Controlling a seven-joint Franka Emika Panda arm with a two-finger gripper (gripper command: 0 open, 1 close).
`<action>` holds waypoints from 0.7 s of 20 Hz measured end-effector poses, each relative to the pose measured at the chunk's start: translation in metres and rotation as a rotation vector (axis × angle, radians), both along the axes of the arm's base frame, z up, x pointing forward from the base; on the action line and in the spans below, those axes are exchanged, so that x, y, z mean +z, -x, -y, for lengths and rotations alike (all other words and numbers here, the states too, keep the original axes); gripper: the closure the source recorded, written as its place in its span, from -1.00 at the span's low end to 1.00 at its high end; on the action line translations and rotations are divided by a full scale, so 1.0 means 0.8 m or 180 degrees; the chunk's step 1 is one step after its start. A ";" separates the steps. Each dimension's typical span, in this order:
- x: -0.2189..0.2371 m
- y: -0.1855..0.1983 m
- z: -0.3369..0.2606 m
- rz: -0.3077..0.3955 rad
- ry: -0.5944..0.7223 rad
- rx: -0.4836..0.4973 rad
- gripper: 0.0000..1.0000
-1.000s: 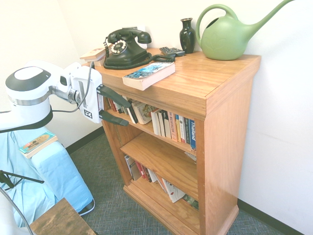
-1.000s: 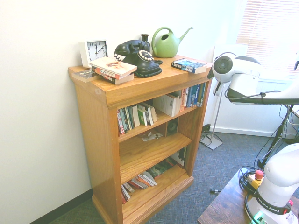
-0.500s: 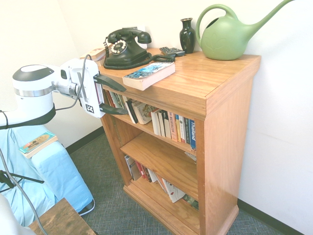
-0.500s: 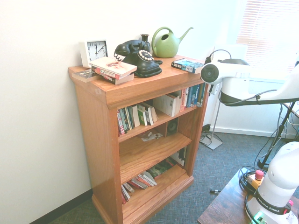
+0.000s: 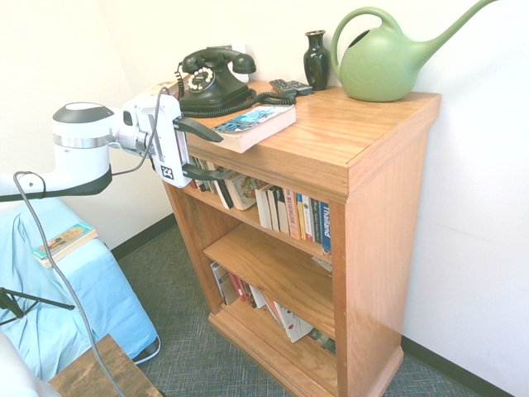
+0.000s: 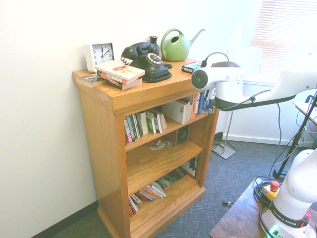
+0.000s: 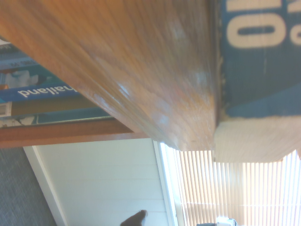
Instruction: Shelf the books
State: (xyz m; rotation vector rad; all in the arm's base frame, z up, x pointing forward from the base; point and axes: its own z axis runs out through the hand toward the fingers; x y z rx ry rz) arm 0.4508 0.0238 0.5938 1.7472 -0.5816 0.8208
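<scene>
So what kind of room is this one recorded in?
Probably a home office or study corner. A wooden bookcase stands against the wall with rows of books on its shelves; an old dial telephone and a clock sit on top, and there is carpet underfoot.

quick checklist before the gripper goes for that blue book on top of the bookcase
1. Gripper open: ok, the two fingers stand apart, one above the other.
2. Gripper empty: ok, nothing sits between the fingers.
3. Blue book reachable: ok, it lies flat on the bookcase top, its near corner jutting past the front edge.
4. Fingers straddling the book: not ok, the upper finger is level with it but the lower one is below the top's edge, in front of the shelved books.
5. Phone clear of the book: cannot tell, its cord runs close behind.
6. Free shelf space: ok, the middle shelf is mostly bare.
</scene>
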 end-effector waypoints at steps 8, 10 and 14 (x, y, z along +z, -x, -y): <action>-0.001 -0.004 -0.002 -0.0028 0.0066 -0.0179 -1.00; 0.000 -0.009 -0.004 -0.0017 0.0067 -0.0209 -1.00; 0.004 -0.020 -0.008 0.0017 0.0060 -0.0250 -1.00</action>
